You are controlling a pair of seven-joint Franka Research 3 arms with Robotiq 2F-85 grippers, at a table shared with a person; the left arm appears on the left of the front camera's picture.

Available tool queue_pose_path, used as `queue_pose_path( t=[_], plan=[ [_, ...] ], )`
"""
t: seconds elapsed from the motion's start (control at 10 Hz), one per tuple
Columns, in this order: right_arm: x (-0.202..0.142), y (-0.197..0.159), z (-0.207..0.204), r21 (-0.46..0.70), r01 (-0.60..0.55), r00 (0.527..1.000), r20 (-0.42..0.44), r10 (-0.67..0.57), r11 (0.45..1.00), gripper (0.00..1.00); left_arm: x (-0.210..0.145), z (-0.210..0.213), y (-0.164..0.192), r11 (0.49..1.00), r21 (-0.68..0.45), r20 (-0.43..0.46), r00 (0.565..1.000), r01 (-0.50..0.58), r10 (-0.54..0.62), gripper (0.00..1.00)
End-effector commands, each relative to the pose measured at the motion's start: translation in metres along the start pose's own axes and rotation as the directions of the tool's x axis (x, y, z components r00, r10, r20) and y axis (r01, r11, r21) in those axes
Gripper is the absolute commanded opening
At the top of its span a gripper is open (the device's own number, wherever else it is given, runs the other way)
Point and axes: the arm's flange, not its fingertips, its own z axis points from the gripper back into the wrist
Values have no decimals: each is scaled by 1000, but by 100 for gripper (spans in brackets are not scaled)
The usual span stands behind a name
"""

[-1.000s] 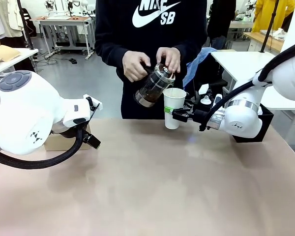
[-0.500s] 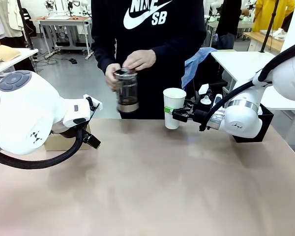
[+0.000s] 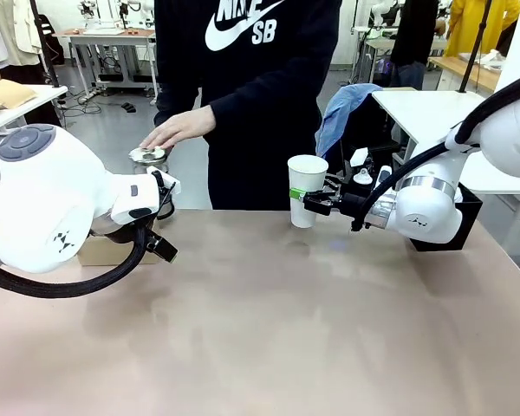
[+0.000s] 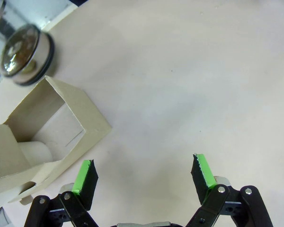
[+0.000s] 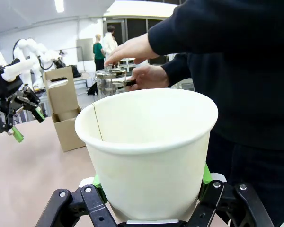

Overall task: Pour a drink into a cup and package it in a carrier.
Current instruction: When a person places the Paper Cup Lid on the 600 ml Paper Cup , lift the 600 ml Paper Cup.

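My right gripper [image 3: 316, 201] is shut on a white paper cup [image 3: 307, 191], held upright just above the table's far edge. In the right wrist view the cup [image 5: 146, 151] sits between the green pads. The person's hand [image 3: 178, 130] rests on the lid of the glass jug [image 3: 147, 156], which stands at the far left behind my left arm. The drink inside it is hidden. The jug [image 5: 111, 84] is beside the brown cardboard carrier [image 5: 64, 111]. My left gripper [image 4: 144, 172] hangs open over bare table, with the carrier [image 4: 52, 127] and jug [image 4: 26, 54] close by.
A black box [image 3: 468, 217] sits at the table's right edge behind my right arm. White side tables [image 3: 425, 108] stand beyond it. The beige tabletop [image 3: 269, 329] stretches wide in front of both arms.
The person took the jug from its tilt over the cup, carried it left and set it down by the carrier. Both arms stayed still.
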Motion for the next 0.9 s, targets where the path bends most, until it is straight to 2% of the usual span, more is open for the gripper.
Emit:
queue_pose_path(
  t=[0.0,0.8],
  plan=[
    [3,0,-2,-10,-2,1000,17,3,1000,81,0,0,0,1000,-2,1,1000,1,-1,100],
    [3,0,-2,-10,-2,1000,17,3,1000,81,0,0,0,1000,-2,1,1000,1,-1,100]
  ],
)
